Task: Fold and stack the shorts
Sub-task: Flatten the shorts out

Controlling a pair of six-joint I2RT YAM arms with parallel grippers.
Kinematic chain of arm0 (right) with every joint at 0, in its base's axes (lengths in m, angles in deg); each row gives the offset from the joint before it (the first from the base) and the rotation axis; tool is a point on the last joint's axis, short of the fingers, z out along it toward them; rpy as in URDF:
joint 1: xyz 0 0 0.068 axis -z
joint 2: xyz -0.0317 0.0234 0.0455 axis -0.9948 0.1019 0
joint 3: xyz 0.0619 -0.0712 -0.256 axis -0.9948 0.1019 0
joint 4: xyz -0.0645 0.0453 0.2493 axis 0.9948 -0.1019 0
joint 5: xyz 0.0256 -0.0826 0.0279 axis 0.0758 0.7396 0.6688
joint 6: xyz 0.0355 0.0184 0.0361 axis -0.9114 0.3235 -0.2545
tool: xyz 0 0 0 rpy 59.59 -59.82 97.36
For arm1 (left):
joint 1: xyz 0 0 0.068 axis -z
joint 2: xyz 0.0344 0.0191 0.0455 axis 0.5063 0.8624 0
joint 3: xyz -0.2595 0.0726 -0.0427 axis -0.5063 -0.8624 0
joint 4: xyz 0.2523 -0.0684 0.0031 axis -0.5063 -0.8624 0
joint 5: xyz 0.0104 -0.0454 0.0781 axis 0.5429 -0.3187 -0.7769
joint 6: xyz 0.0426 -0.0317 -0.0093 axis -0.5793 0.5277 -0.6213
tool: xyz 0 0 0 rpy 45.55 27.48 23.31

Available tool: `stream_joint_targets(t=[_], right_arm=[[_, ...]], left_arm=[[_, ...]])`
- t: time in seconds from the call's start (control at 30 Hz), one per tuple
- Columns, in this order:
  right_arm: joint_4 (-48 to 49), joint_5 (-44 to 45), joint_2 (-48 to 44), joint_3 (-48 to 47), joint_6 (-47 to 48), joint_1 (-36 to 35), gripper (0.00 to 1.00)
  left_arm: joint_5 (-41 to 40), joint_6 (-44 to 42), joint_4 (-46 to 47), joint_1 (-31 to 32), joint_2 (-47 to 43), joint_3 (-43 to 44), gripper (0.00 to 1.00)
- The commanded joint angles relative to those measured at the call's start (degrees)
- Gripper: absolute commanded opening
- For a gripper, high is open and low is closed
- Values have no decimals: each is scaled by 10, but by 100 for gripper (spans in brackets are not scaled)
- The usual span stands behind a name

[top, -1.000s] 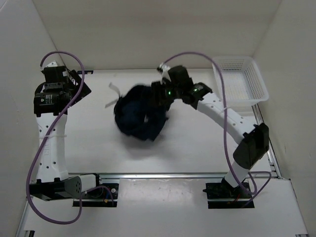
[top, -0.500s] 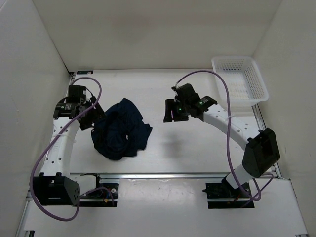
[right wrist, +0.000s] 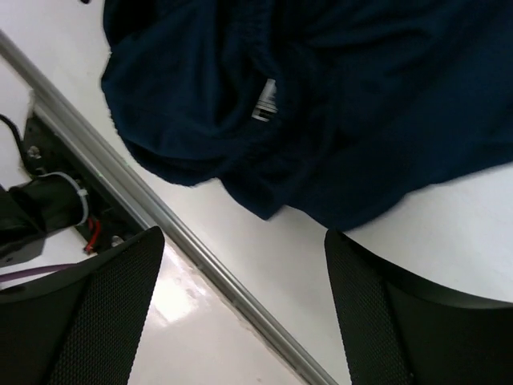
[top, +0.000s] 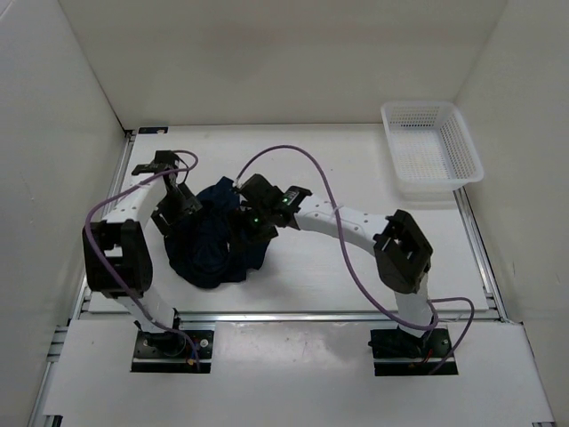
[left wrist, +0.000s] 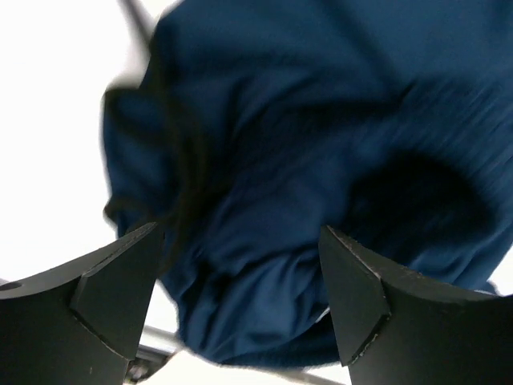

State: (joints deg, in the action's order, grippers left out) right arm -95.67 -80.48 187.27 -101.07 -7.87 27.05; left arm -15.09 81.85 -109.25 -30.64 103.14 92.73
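Observation:
The dark navy shorts (top: 209, 253) lie in a crumpled heap on the white table, left of centre. My left gripper (top: 185, 212) hangs over the heap's upper left edge. In the left wrist view it (left wrist: 239, 228) is open, with bunched cloth (left wrist: 304, 160) and a thin dark drawstring (left wrist: 184, 160) filling the space beyond the fingers. My right gripper (top: 242, 227) is over the heap's right side. It (right wrist: 244, 234) is open above bare table just off the cloth's edge (right wrist: 337, 104), where a small white label (right wrist: 265, 99) shows. Neither gripper holds anything.
A white mesh basket (top: 468, 147) stands at the back right corner. A metal rail (top: 293, 314) runs along the table's near edge, close to the heap, and shows in the right wrist view (right wrist: 200, 265). White walls enclose the table on three sides.
A second ago the right gripper held the shorts up nearer the centre. They now lie left of centre, both arms have swung in over them, and the right jaws have opened wider.

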Motion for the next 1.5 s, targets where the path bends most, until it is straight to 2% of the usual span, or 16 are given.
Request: stream_joint_targets(t=[0.0, 0.1, 0.17, 0.2, 0.23, 0.3, 0.33, 0.43, 0.63, 0.67, 0.73, 0.77, 0.87, 1.0, 1.2, 1.47], right_arm=[[10, -38, 34, -39, -33, -11, 84], [16, -44, 63, -52, -65, -16, 75], [16, -39, 82, -60, -77, -16, 69], [16, -39, 87, -60, -77, -16, 59], [16, -39, 93, -67, -82, -16, 55], [16, -31, 100, -73, -82, -16, 39], [16, -19, 106, -73, -82, -16, 24], [1, -2, 106, -79, -82, -16, 0], [-12, 25, 69, -72, -77, 15, 0], [-12, 20, 69, -72, -71, 20, 8], [-12, 15, 63, -77, -71, 20, 37], [-12, 9, 63, -77, -76, 20, 63], [-7, 9, 68, -90, -98, 15, 86], [-7, 9, 98, -120, -122, 9, 86], [-1, 9, 111, -133, -129, -8, 73], [-44, 62, 152, -158, -134, -27, 48]], left_arm=[[-13, -5, 31, 3, 49, 66, 88], [-13, -10, 31, 3, 95, 107, 83], [-3, -19, 31, 3, 113, 129, 70], [4, -19, 31, 3, 120, 135, 61], [11, -25, 31, 3, 132, 141, 36], [30, -25, 31, 8, 138, 149, 13], [31, -31, 26, 8, 138, 149, 10], [36, -37, 20, 8, 132, 160, 10], [42, -48, 1, 8, 86, 225, 10], [47, -48, -5, 8, 78, 231, 10], [47, -53, -5, 8, 73, 242, 10], [53, -53, -11, 8, 73, 242, 10], [59, -53, -11, 8, 73, 242, 10], [59, -53, -16, 8, 62, 237, 10], [59, -59, -21, 8, 57, 237, 10], [66, -53, -27, 8, 51, 253, 10]])
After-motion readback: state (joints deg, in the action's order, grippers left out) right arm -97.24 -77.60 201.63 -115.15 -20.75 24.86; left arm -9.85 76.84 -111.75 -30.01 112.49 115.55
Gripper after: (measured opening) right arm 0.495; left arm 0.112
